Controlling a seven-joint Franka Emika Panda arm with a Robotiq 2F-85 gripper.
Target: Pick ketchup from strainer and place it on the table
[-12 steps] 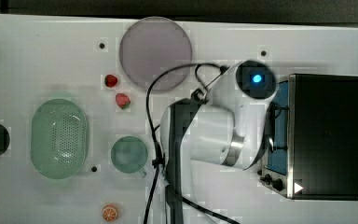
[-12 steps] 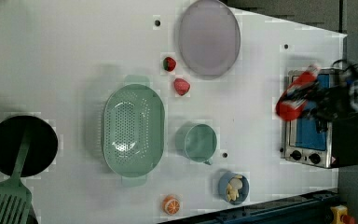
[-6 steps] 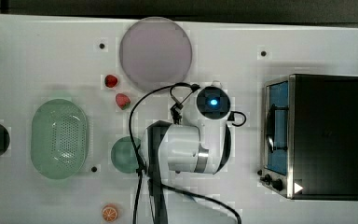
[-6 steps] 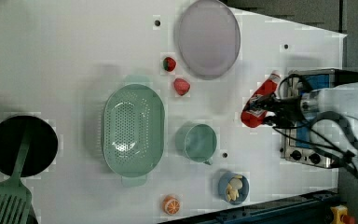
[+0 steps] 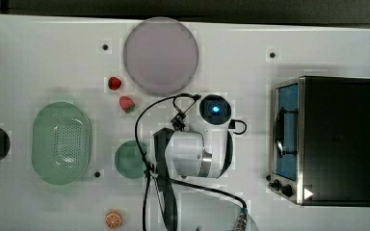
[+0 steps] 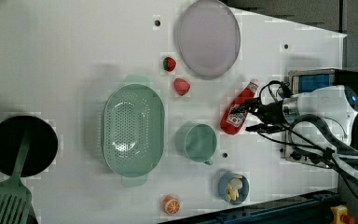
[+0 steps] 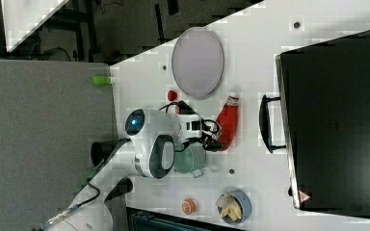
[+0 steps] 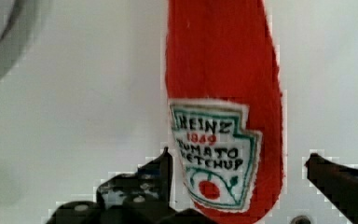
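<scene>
Between my spread pincer (image 8: 235,175) fingers (image 8: 158,170) lies the ketchup (image 8: 223,93) on the table (image 8: 74,116), ungripped; its cap, toward twelve o'clock, is cut off.

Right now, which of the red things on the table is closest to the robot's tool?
The ketchup, the long red bottle with a white label lying on the table. It lies right at the tool, while the two small strawberries sit farther off beside the plate.

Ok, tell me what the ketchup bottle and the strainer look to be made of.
Ketchup bottle: looks like soft fabric or felt rather than plastic; matte red with fuzzy edges, and the label lettering looks stitched. Strainer: likely moulded plastic; pale green, smooth, faint sheen, with regular holes across the bottom.
</scene>
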